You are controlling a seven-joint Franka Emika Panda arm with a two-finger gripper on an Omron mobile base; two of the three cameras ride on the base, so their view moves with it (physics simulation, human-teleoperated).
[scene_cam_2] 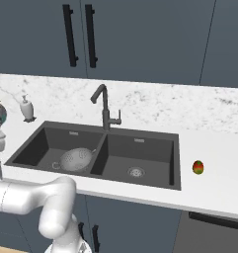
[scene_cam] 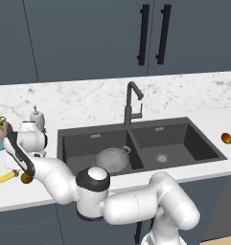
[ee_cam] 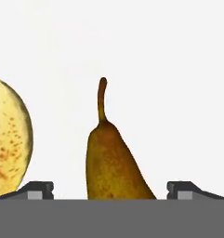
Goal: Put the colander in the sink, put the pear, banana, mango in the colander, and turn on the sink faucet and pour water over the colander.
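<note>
Your gripper (ee_cam: pixel 111 188) stands wide open with its 2 dark fingertips (ee_cam: pixel 36 188) spread either side of the pear (ee_cam: pixel 112 162), which sits between them untouched, its stem pointing up in the hand view. A speckled yellow fruit skin, the banana (ee_cam: pixel 9 139) by its look, fills the left edge of that view just beside the pear. From the left base view you can see the arm reaching low over the worktop (scene_cam: pixel 193 95) at the left of the sink (scene_cam: pixel 193 143), the pear (scene_cam: pixel 26 178) a small brown lump at the hand and the banana (scene_cam: pixel 4 177) lying just left of it. The colander (scene_cam: pixel 112 159) already rests in the left basin (upright, near the divider). The mango (scene_cam: pixel 226 138) lies on the worktop right of the sink, well apart from the other fruit. The sink faucet (scene_cam: pixel 131 103) stands behind the divider; whether water is running, you cannot tell.
</note>
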